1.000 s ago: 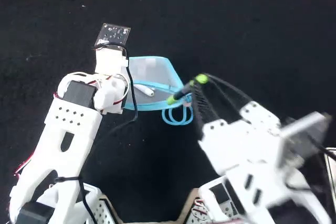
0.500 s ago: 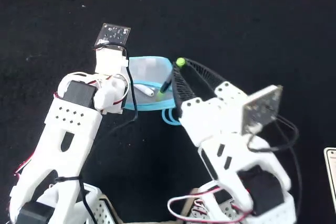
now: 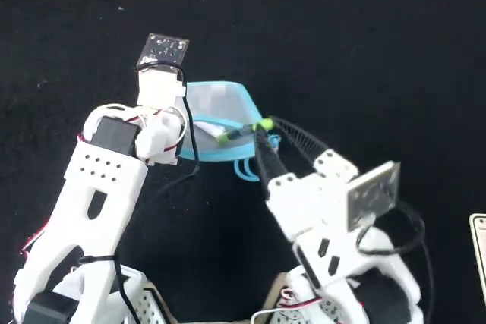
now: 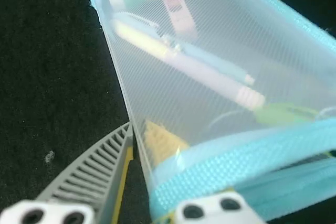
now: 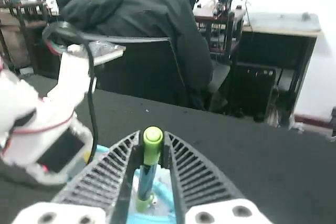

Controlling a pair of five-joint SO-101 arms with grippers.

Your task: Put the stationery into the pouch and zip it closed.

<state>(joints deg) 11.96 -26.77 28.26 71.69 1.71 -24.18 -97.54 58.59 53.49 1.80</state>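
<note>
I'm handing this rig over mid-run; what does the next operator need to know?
Left gripper: shut on the pouch edge, holding it.
Right gripper: shut on a green pen, tip at the pouch mouth.
Done: other pens are inside the pouch.
Left: drop the green pen in, then zip closed.

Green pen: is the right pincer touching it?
Touching. The right wrist view shows the green pen clamped inside the right pincer, which presses on it from both sides with no gap.
</note>
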